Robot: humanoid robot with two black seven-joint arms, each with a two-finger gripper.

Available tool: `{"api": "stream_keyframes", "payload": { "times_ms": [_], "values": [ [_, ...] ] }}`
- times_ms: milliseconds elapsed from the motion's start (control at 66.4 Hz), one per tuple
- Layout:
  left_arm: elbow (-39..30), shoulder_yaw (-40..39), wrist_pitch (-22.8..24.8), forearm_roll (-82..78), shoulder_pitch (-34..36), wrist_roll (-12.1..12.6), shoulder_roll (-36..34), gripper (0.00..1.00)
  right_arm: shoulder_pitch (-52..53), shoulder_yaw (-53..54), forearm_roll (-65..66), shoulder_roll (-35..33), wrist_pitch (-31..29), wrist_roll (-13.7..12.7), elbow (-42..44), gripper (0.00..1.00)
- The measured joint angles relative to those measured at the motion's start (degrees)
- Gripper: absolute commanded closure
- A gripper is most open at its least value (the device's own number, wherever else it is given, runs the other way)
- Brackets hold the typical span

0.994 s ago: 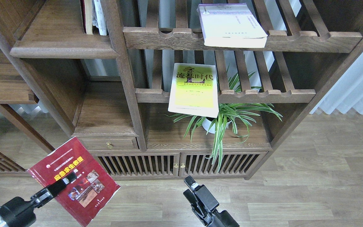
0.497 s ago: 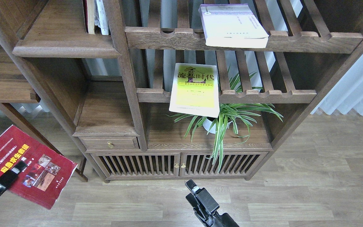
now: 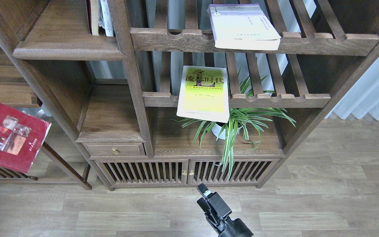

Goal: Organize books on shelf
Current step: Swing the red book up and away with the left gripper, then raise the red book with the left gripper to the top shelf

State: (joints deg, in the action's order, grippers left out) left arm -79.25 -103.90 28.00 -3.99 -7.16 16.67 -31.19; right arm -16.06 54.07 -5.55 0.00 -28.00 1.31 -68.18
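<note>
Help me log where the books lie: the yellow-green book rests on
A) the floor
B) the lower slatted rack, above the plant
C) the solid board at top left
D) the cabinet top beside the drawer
B: the yellow-green book lies flat on the lower slatted rack, its near edge overhanging the front rail, with the plant under it.

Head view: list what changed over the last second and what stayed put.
The dark red book has swung left and up, now cut off by the left edge; the left gripper carrying it has nearly left the view. The right gripper barely shifted. The yellow-green book, white-lavender book and spider plant stayed.
</note>
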Motion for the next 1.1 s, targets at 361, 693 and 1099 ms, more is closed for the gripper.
{"api": "stream_keyframes", "payload": {
  "times_ms": [361, 693, 1099],
  "values": [
    [0.0, 1.4, 0.0, 0.0, 10.1, 1.5, -8.0, 0.97, 0.1, 0.5, 0.1, 0.0, 0.0, -0.7, 0.0, 0.01],
    [0.3, 6.6, 0.0, -0.6, 18.4, 3.4, -9.1, 0.96, 0.1, 0.9, 0.1, 0.0, 0.0, -0.8, 0.1, 0.01],
    [3.9, 9.2, 0.0, -7.8, 31.2, 4.7, -9.0, 0.96, 0.1, 1.0, 0.0, 0.0, 0.0, -0.8, 0.0, 0.01]
  ]
}}
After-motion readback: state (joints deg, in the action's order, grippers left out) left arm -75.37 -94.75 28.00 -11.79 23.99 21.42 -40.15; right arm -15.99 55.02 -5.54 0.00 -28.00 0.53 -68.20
